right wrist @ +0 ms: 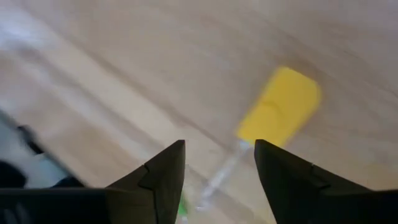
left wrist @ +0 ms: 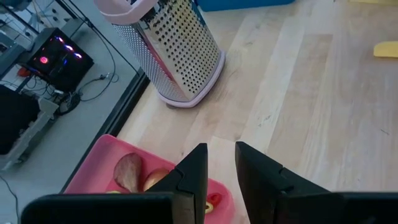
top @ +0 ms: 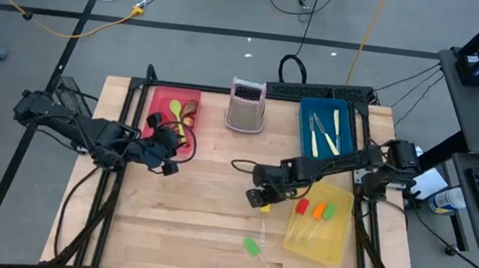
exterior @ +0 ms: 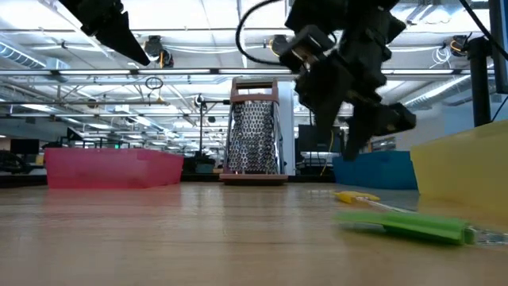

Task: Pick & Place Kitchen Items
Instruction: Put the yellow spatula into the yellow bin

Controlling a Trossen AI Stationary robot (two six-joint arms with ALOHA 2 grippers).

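Note:
A yellow-headed spatula (top: pixel 265 207) with a clear handle lies flat on the wooden table. My right gripper (top: pixel 257 197) hovers open just above it. In the right wrist view its fingers stand on either side of the clear handle (right wrist: pixel 219 176), with the yellow head (right wrist: pixel 280 103) beyond them. In the low view the right gripper (exterior: pixel 373 131) is clear of the spatula (exterior: pixel 357 196). A green-headed spatula (top: pixel 253 247) lies nearer the front edge. My left gripper (top: pixel 170 155) is open and empty above the right edge of the red tray (left wrist: pixel 93 171).
The red tray (top: pixel 161 99) holds spoons. The blue tray (top: pixel 304 127) holds cream-handled knives. The yellow tray (top: pixel 335 247) holds spatulas with orange, red and green heads. A metal box grater (top: pixel 247 105) stands upright at the back middle. Bare wood lies at the front left.

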